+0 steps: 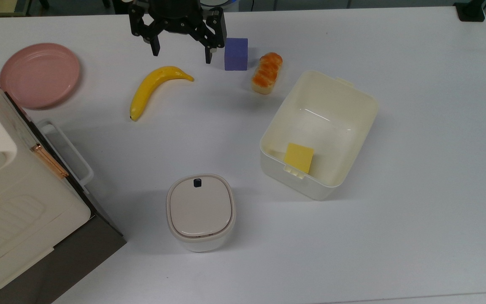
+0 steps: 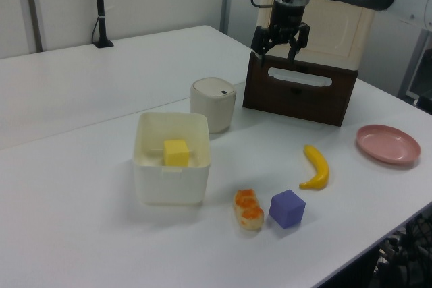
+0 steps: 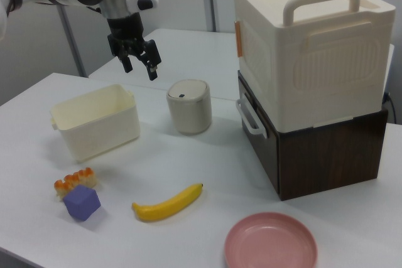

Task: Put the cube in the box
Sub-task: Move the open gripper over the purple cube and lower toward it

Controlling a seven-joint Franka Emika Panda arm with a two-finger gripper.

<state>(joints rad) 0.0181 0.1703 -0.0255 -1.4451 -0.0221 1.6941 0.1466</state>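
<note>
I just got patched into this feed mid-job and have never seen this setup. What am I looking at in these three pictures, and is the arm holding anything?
It is one robot arm with a two-finger gripper, filmed by three fixed cameras at one moment: one from above, two from opposite sides of a white table. The gripper hangs in the air, open, holding nothing.

On the table lie the cube, blue-purple, beside a bread roll; a banana; a pink plate; and a small lidded container. The box, a cream tub, is open and already has a yellow cube inside. A big cream case with a handle sits on a dark brown crate.

The job is moving the cube into the box; it still rests on the table, apart from the box.
</note>
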